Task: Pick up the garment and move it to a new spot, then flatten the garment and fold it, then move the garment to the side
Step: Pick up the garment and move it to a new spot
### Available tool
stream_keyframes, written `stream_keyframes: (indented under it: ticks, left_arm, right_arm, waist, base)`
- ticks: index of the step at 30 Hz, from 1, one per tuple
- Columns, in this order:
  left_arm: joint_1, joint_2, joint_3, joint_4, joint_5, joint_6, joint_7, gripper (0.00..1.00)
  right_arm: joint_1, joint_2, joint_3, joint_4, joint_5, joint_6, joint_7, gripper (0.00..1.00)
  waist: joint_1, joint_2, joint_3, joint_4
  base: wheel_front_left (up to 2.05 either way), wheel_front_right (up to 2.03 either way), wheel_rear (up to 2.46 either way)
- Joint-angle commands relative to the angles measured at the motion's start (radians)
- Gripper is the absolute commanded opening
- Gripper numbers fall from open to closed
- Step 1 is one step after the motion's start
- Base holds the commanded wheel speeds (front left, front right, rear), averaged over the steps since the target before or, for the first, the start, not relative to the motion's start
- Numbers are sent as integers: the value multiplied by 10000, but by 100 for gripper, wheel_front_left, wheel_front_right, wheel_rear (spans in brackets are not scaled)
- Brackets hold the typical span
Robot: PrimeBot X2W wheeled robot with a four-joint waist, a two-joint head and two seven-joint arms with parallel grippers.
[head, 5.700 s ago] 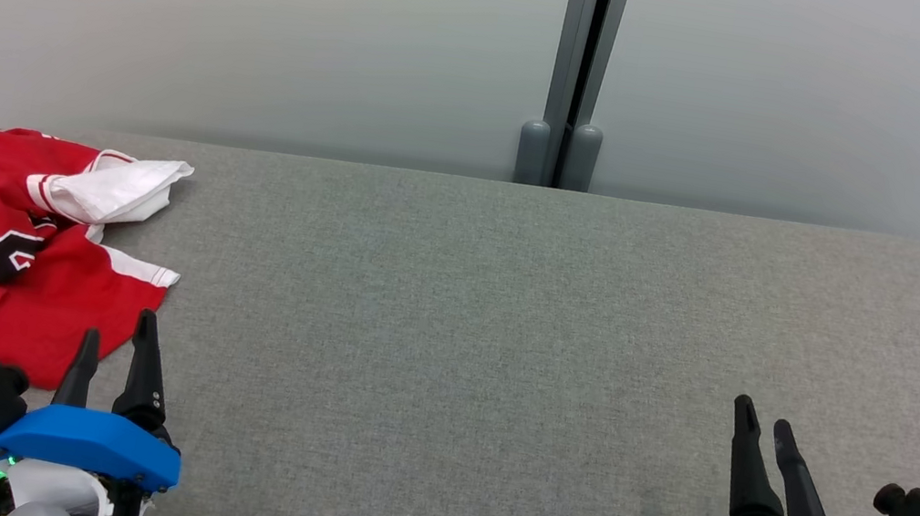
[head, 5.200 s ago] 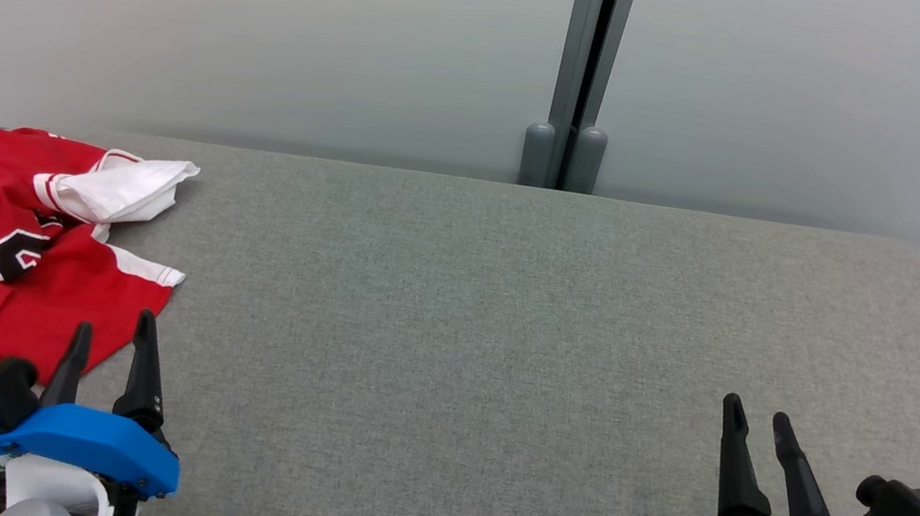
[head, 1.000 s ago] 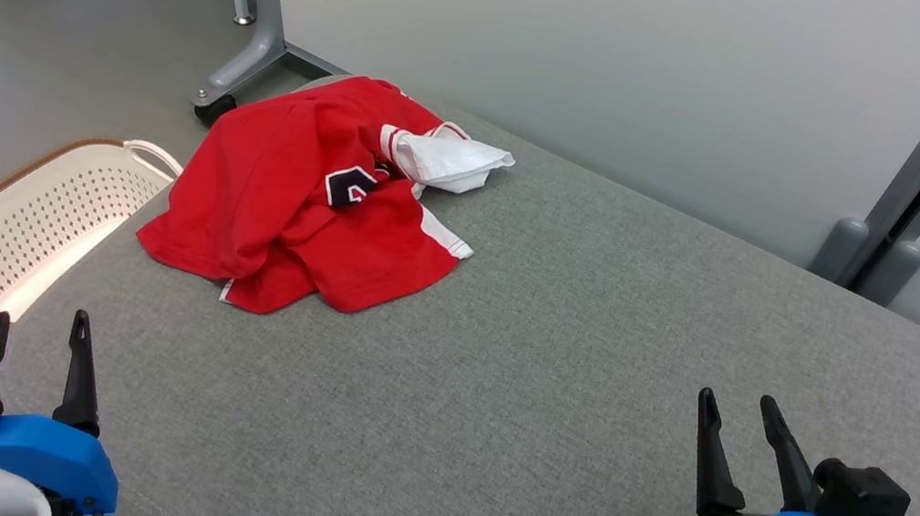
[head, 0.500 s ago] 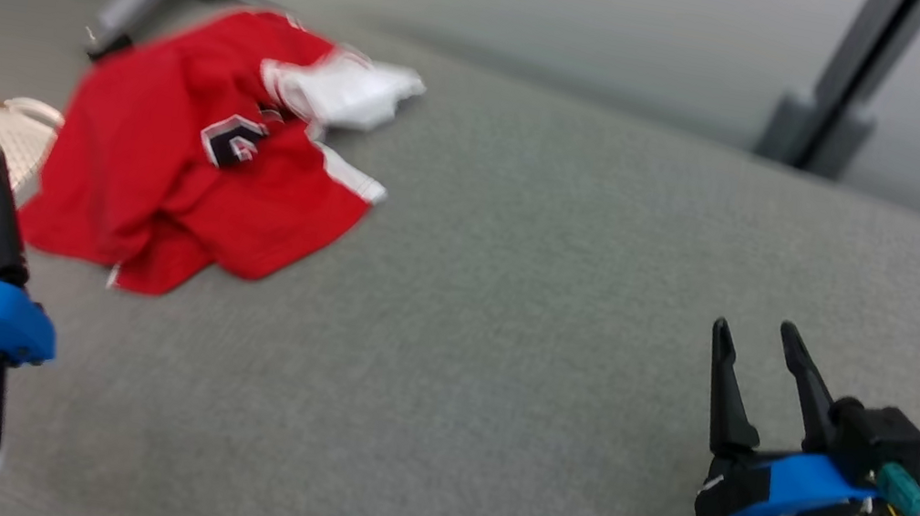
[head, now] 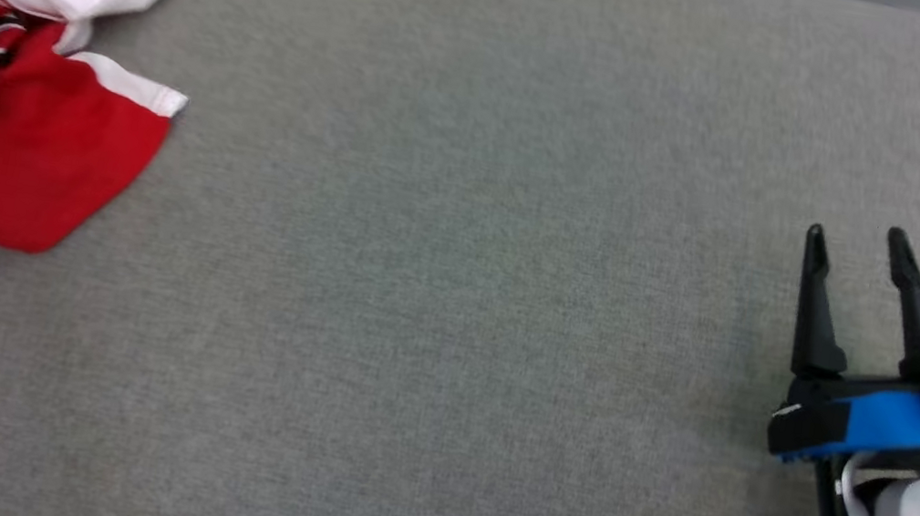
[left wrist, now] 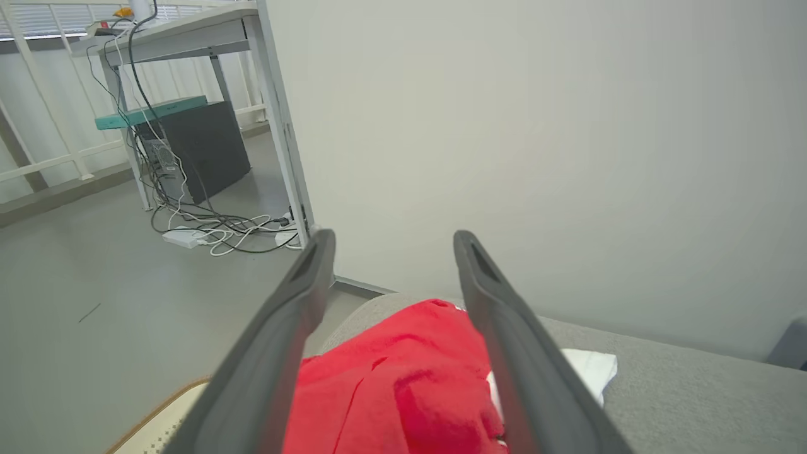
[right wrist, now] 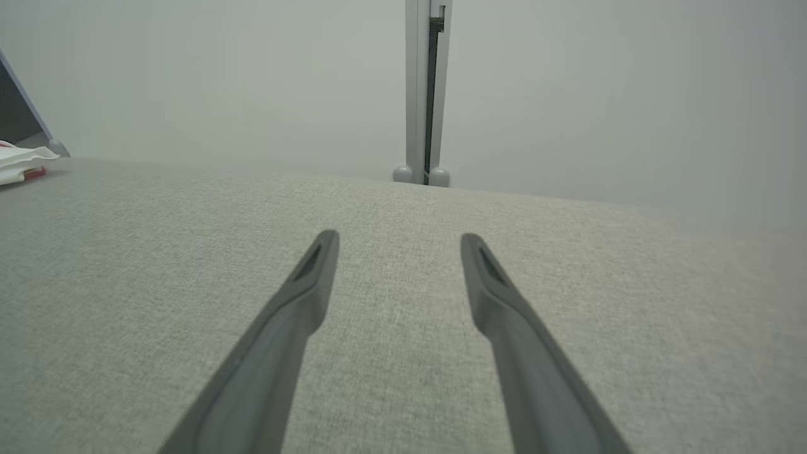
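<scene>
The garment [head: 6,94] is a crumpled red shirt with white trim, a white sleeve and a dark printed figure, lying at the far left of the grey padded table [head: 454,294]. The left wrist view looks over the same garment [left wrist: 403,378], and my left gripper [left wrist: 391,243] hangs open above and short of it, nothing between the fingers. My right gripper [head: 856,236] stands open over bare table at the right, far from the shirt; in its own wrist view the right gripper [right wrist: 397,239] points across the empty surface, with a scrap of the garment [right wrist: 22,161] at the far left.
A pale wall [right wrist: 567,94] with a grey upright post [right wrist: 427,94] runs behind the table. Left of the table are floor, a desk leg [left wrist: 284,139], cables [left wrist: 208,221] and the rim of a cream basket [left wrist: 157,416] below the table's end.
The head camera has tilted down and swung, so the shirt sits at the picture's left edge and the wall is gone. Both grippers stay open; the shirt itself has not moved.
</scene>
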Motion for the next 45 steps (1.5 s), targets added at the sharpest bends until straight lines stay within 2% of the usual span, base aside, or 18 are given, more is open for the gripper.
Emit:
stream_keyframes:
  ticks: [1,9,14,20,21,22,26,37,45]
  left_arm:
    - [-188,76,-6,114,25,-67,4,100]
    - [-1480,624,-543,2432,111,-556,1028,100]
    - [-1989,501,-1032,4073,-47,-1006,1898,100]
    - [-2303,279,-1371,5719,-427,-1274,2862,100]
    - [-2376,262,-1438,5857,-536,-1291,2938,45]
    - [-2450,255,-1470,5966,-623,-1321,2950,0]
    - [-2524,367,-1796,6154,-718,-1371,2546,0]
    - [-3387,939,-2799,4893,-551,-1344,-649,0]
    - [-4301,336,-3661,2365,-30,-1218,-1369,0]
  right_arm:
    - [-30,-71,-41,-119,-73,23,10,100]
    - [146,-204,-153,-1056,-37,23,326,100]
    - [142,-238,-146,-1434,-111,23,487,100]
    - [101,-253,-24,-1487,-78,23,561,100]
    - [113,-249,-1,-1457,-75,23,547,100]
    - [120,-241,16,-1427,-67,23,550,100]
    - [166,-191,107,-1295,5,23,486,100]
    - [344,-17,222,-373,333,23,-31,100]
    - [391,39,412,404,752,23,-434,100]
  waist:
    - [-3,-3,99,-22]
    - [-3,-3,814,-333]
    - [-3,-3,1036,-255]
    - [-3,-3,999,-171]
    - [-3,-3,971,-160]
    - [-3,-3,943,-152]
    - [-3,-3,741,-159]
    - [-3,-3,-528,-337]
    - [-3,-3,-1424,-855]
  base:
    - [0,0,0]
    - [0,0,0]
    - [0,0,0]
    - [0,0,0]
    - [0,0,0]
    - [0,0,0]
    - [0,0,0]
    - [0,0,0]
    - [0,0,0]
